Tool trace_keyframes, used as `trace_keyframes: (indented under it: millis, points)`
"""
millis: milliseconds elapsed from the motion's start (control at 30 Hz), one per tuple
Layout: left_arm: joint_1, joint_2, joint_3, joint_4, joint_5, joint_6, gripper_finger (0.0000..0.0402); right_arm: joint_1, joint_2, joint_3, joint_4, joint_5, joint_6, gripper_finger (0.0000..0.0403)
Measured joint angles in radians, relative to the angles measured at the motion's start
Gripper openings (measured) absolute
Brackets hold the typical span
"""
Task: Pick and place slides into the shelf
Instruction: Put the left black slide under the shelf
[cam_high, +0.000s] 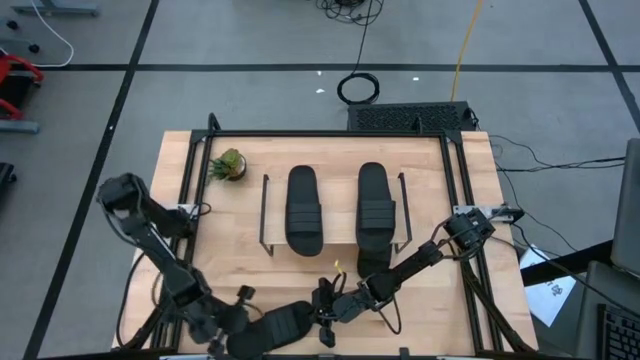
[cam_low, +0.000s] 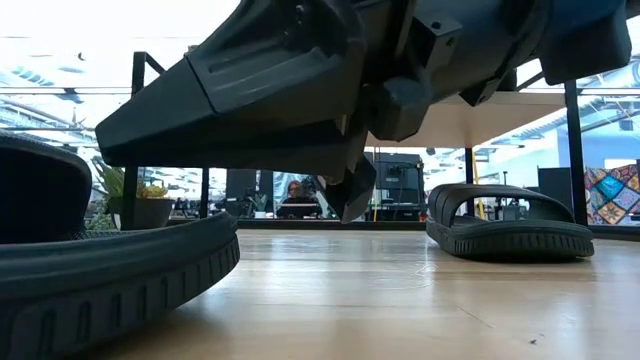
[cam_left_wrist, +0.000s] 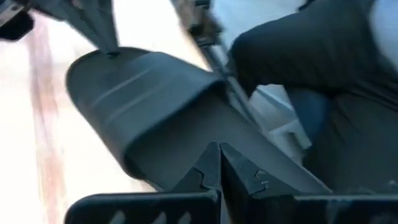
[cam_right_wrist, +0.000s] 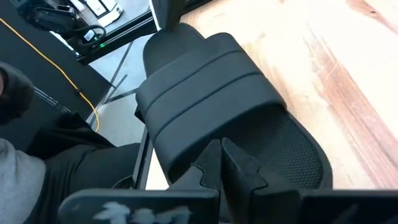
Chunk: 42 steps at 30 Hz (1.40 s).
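Black slide (cam_high: 283, 326) with ribbed strap and oval sole, flat at the tabletop (cam_high: 240, 225) front edge — between left gripper (cam_high: 243, 322) and right gripper (cam_high: 325, 310). Both jaws closed, empty, tips just over its sole. 2 more slides (cam_high: 303, 208) on the shelf (cam_high: 266, 215).

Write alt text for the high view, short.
Top-down view of a wooden table: both dark robot arms reach to its near edge, the left end effector and right end effector shut at opposite ends of one black sandal. Two more black sandals lie side by side on a small wire-framed shelf mid-table, with a small potted plant beside it.
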Motion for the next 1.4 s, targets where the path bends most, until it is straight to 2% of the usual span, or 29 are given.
trace_keyframes:
  millis: [200, 333, 567, 733, 867, 1033, 1233, 1400]
  points:
    - [0.086, 0.08, 0.044, -0.019, 0.09, -0.008, 0.0001, -0.004, 0.0, 0.0, -0.009, -0.051, 0.003, 0.0]
    - [0.123, 0.082, 0.045, -0.018, 0.096, -0.016, 0.0, -0.011, 0.0, 0.0, -0.012, -0.131, 0.049, 0.0005]
    - [0.169, 0.082, 0.045, -0.037, 0.126, -0.006, 0.0, -0.03, 0.0, 0.001, 0.042, -0.254, 0.094, 0.0062]
    - [0.191, 0.082, 0.045, -0.042, 0.124, 0.005, 0.0, -0.054, 0.0, 0.001, 0.049, -0.208, 0.233, 0.0112]
    - [0.198, 0.085, 0.045, -0.042, 0.124, 0.031, 0.0, -0.061, 0.0, 0.001, 0.029, -0.216, 0.302, 0.0134]
    - [0.199, 0.085, 0.045, -0.034, 0.121, 0.054, 0.0, -0.057, 0.0, 0.001, -0.028, -0.229, 0.372, 0.0134]
    - [0.208, 0.086, 0.045, -0.035, 0.117, 0.069, 0.0, -0.062, 0.0, 0.0, 0.053, -0.208, 0.381, 0.0133]
    - [0.208, 0.086, 0.045, -0.027, 0.113, 0.079, 0.0, -0.077, 0.0, 0.0, 0.028, -0.204, 0.397, 0.0133]
